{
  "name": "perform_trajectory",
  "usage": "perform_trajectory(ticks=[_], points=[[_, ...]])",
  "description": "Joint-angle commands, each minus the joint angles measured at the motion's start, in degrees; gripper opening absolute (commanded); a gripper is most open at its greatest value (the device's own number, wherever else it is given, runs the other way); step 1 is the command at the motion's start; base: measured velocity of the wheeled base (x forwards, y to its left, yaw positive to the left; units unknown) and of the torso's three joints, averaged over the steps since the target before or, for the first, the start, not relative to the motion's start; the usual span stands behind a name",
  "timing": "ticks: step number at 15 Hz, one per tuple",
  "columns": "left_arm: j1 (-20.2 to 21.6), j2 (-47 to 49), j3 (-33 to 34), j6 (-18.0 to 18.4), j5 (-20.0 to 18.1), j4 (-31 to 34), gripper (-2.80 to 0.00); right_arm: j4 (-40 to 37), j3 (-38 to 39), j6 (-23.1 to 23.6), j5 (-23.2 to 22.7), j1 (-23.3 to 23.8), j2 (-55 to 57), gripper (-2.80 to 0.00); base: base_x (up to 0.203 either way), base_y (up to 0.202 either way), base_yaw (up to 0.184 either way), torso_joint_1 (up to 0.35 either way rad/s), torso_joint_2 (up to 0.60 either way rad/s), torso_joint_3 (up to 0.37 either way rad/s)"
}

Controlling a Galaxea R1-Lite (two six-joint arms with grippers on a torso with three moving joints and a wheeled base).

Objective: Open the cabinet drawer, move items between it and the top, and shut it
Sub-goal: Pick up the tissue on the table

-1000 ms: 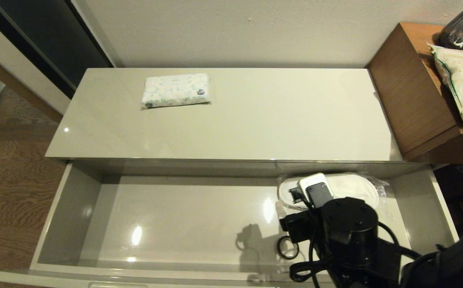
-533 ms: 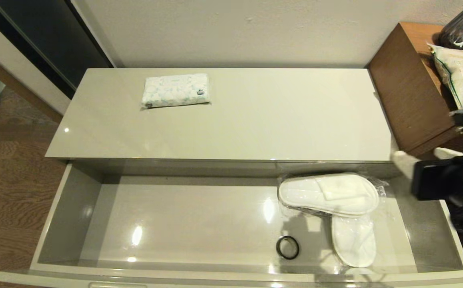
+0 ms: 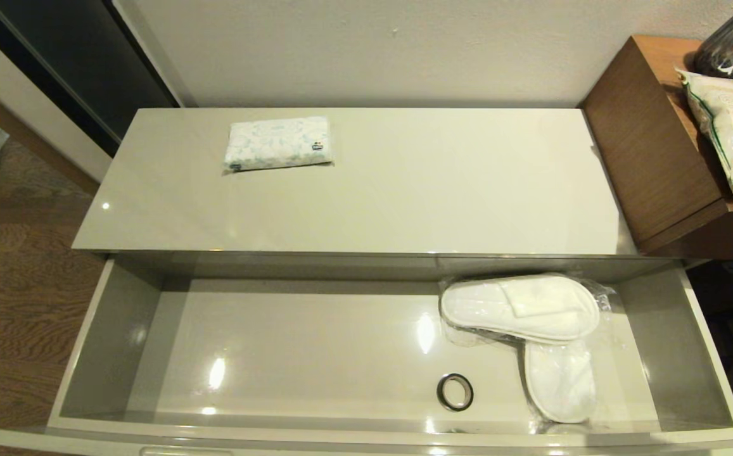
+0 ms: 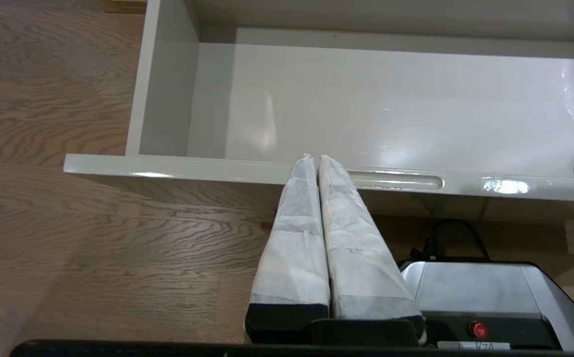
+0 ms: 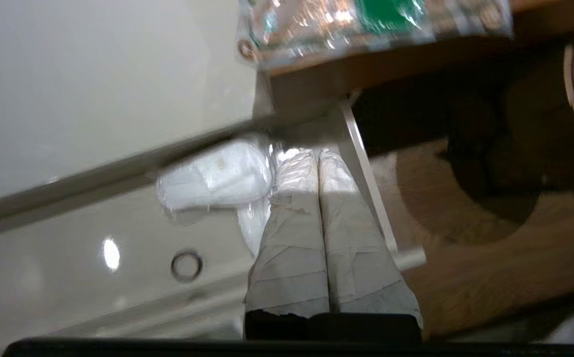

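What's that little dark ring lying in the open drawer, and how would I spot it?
Look into the wide cream cabinet drawer, pulled open below the cabinet top. Near its front edge, right of centre, just left of the bagged white slippers, lies a small black tape roll. It is the only dark, ring-shaped item there.

The cabinet drawer (image 3: 119,329) is standing pulled fully out, its left and middle floor lying bare for a gripper to descend. At its right end two bagged slippers (image 3: 521,307) are taking up the floor, with a black tape roll (image 3: 455,392) lying just beside them toward the front. The top (image 3: 404,190) is offering wide free room, only a tissue pack (image 3: 278,142) sitting at its rear left. A brown wooden side unit (image 3: 651,145) is walling off the top's right end.
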State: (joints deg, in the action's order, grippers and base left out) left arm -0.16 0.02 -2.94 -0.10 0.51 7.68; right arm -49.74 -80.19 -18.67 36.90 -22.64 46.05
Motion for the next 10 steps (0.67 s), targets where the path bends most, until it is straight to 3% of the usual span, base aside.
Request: perform_trajectory(ticks=[1, 3, 7, 10], points=[[-0.02, -0.02, -0.05, 0.01, 0.02, 0.05, -2.80, -31.65, -13.79, -5.15, -4.85, 3.90, -2.47, -2.80, 0.000, 0.000, 0.000, 0.000, 0.00, 0.000], [-0.02, -0.02, -0.05, 0.01, 0.02, 0.05, -2.80, -37.67, -16.02, -5.70, -15.47, 10.72, -9.24, -2.80, 0.000, 0.000, 0.000, 0.000, 0.00, 0.000], [-0.07, -0.02, -0.05, 0.01, 0.02, 0.05, -2.80, -37.88, -6.27, -0.13, -26.57, 23.59, -23.33, -2.80, 0.000, 0.000, 0.000, 0.000, 0.00, 0.000], [-0.06, -0.02, -0.05, 0.01, 0.02, 0.05, -2.80, -36.64, 4.06, 6.31, -30.05, 24.12, -35.87, -2.80, 0.000, 0.000, 0.000, 0.000, 0.00, 0.000]])
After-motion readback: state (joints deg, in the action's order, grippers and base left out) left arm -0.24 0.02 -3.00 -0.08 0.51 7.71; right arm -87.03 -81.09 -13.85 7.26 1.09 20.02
